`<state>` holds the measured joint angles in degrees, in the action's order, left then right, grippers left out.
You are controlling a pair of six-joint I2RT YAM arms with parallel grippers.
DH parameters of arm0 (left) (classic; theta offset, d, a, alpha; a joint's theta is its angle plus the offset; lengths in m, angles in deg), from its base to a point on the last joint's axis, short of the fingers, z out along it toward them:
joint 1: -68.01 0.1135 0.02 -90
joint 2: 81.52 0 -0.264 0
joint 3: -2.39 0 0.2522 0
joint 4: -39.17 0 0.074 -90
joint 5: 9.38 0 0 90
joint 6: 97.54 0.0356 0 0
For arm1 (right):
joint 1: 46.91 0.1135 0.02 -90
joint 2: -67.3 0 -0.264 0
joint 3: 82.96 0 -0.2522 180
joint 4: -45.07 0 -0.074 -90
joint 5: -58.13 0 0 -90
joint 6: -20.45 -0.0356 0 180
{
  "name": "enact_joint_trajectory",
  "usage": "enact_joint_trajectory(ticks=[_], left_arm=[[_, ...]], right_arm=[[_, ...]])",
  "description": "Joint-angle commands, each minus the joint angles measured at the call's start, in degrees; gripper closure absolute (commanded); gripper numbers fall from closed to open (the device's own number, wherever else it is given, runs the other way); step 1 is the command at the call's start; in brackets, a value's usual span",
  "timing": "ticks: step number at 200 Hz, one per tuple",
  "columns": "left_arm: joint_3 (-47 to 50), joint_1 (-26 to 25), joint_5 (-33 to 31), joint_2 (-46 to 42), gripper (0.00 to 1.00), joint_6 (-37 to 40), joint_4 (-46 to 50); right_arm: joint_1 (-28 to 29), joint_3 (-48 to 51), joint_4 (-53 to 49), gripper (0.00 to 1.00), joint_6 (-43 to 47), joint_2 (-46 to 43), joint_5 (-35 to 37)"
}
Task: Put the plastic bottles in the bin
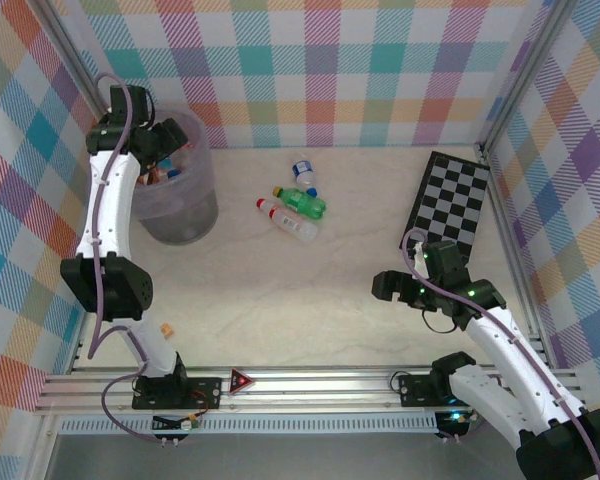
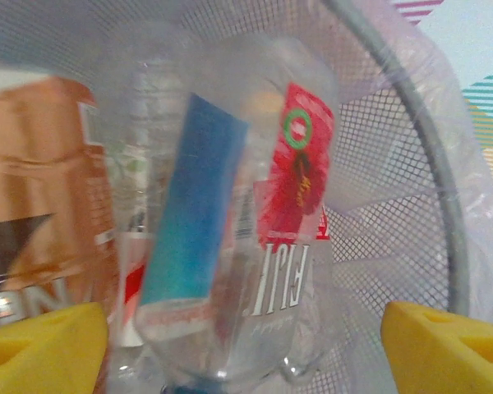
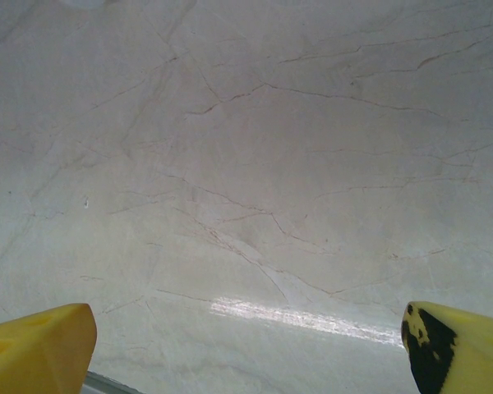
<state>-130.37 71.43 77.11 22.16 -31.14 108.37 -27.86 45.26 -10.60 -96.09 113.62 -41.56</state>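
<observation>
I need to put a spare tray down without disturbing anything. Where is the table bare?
Bare table lies between the left arm and right arm, nearer than the three bottles. A smaller free strip runs between those bottles and the checkerboard. It is crowded at the bin, where the left arm reaches in.

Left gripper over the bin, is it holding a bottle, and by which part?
Nothing is held. The left gripper is opening over the bin; the clear red-labelled bottle has just been let go from its jaws.
</observation>
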Motion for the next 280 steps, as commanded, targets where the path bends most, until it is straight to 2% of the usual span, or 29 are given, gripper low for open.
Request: enact_joint_trajectory(ticks=[1, 67, 95, 139, 183, 219, 254, 280], left_arm=[[-2.69, 0.44, -3.27, -3.72, 0.14, 3.96, 3.64], [-2.22, -0.43, -0.58, -8.92, 0.17, 4.00, 4.98], [0.79, -4.83, -1.08, -13.64, 0.17, 3.24, 5.13], [11.66, -12.83, -4.30, -24.79, 0.20, -2.25, 0.63], [25.86, -23.87, -5.09, -31.90, 0.21, -11.75, -7.36], [40.17, -28.29, -2.98, -33.79, 0.19, -22.48, -20.19], [50.94, -30.34, -3.70, -30.78, 0.18, -32.76, -33.69], [52.67, -33.13, -5.11, -24.15, 0.17, -37.11, -39.04]], right_arm=[[-0.43, -1.28, 1.39, 0.05, -0.17, 0.14, -0.76], [-0.42, -1.64, 2.89, 0.05, -0.11, 1.48, -1.36], [-0.37, -1.83, 3.80, 0.04, -0.13, 2.15, -1.73], [-0.37, -2.80, 3.41, 0.05, 0.38, 2.97, -1.70], [-0.37, -3.22, 2.35, 0.04, 0.49, 3.18, -0.92], [-0.48, -3.04, 2.35, 0.04, -0.21, 3.02, -0.85], [-0.40, -3.52, 1.28, 0.04, -0.19, 2.43, -0.86], [-0.34, -3.66, 0.67, 0.04, -0.48, 1.83, -0.66]])
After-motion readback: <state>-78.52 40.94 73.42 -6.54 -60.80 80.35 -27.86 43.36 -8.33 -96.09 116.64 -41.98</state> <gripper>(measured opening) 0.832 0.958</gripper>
